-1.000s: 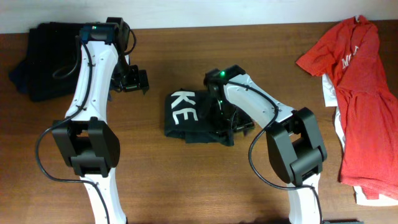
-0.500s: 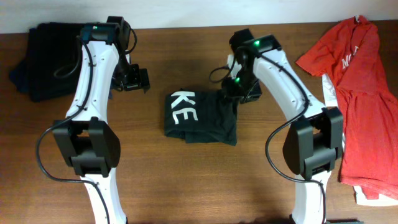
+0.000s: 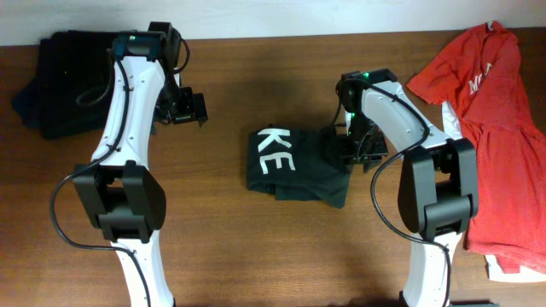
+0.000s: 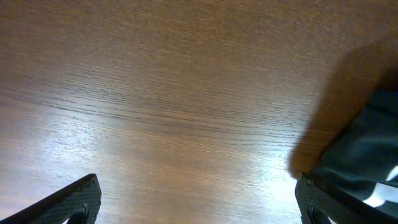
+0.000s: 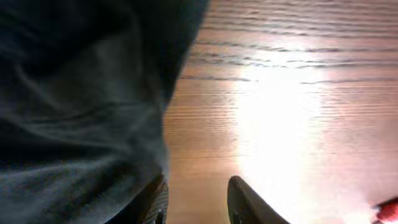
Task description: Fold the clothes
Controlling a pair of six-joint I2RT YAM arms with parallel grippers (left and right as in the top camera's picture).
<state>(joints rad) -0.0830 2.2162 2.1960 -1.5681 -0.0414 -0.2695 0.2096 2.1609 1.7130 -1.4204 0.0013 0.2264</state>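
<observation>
At the far left corner of the table [image 3: 256, 256] lies a folded black garment [image 3: 60, 81]. Along the right edge a red shirt [image 3: 495, 128] is spread over a white cloth [image 3: 450, 128]. Both are well apart from the dark shirt [image 3: 299, 166], which sits near the table's middle, a little toward the right edge. The right arm [image 3: 401, 111] bends in just beside the dark shirt's right side. The left arm [image 3: 128, 128] reaches along the left side toward the far edge.

The table is brown wood with fine grain, glossy where the light strikes. The dark shirt is soft charcoal cloth folded into a rough rectangle. Its right part is rumpled, and its left part carries white block letters [image 3: 275, 152] reading "KE".

The left claw [image 3: 186, 107] hangs over bare wood between the black garment and the dark shirt, touching neither. In its wrist view the fingers sit at the lower corners, spread wide and holding nothing. The right claw [image 3: 358, 152] is at the dark shirt's right border. Its fingers [image 5: 155, 199] stand a small gap apart with bare wood between them, so it grips nothing. The cloth's edge lies against the outer side of one finger.
</observation>
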